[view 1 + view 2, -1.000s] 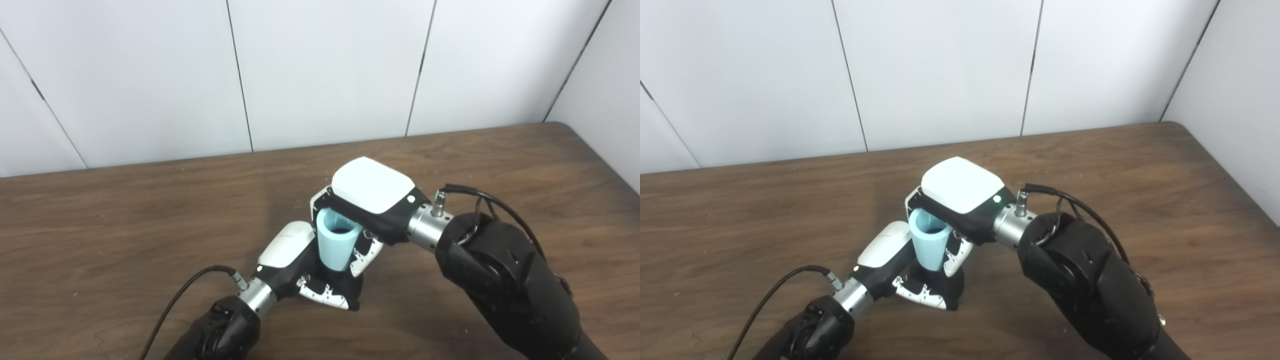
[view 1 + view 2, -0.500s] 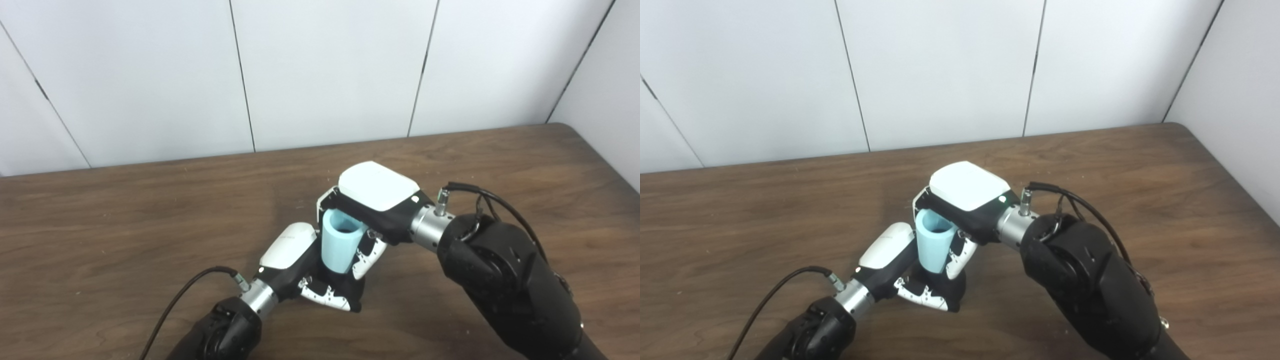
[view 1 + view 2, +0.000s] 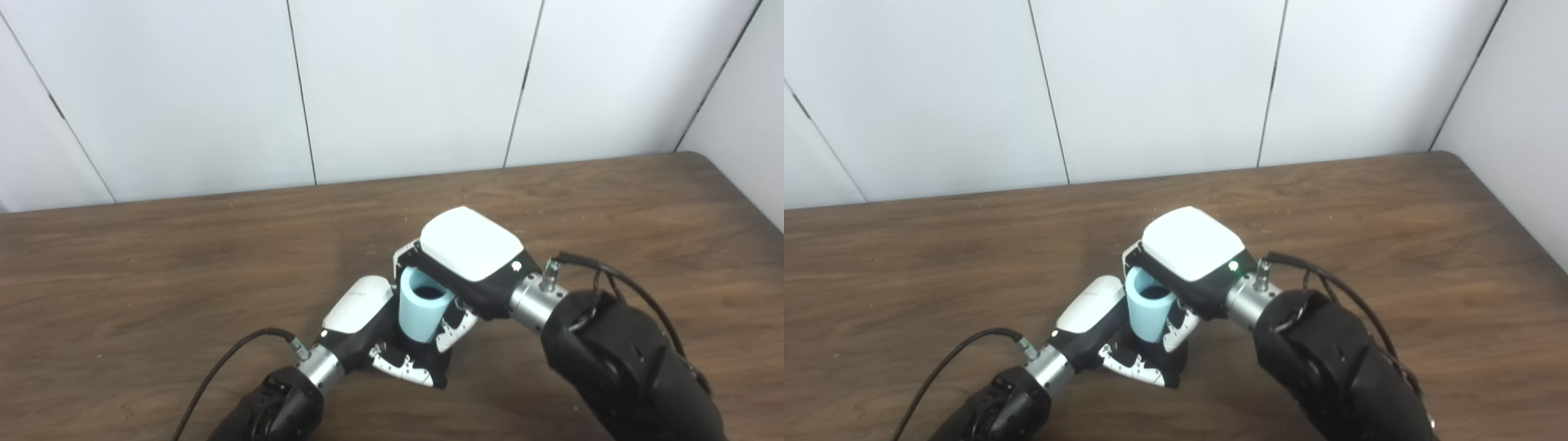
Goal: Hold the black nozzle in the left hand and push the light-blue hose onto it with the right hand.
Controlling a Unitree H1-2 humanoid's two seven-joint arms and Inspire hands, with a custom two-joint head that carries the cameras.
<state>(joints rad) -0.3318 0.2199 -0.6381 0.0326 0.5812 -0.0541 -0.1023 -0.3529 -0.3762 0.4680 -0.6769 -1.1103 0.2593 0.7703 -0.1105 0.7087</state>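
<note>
In the left eye view, the right hand has its fingers closed around the light-blue hose, which stands upright with its open end up, above the wooden table. In the right eye view, the left hand sits just below the hose with fingers curled around something black at its lower end. I cannot tell if this is the nozzle.

No readable text, label, brand, number or sign shows anywhere in either view; the white hand covers, the hose and the wall panels carry none.
</note>
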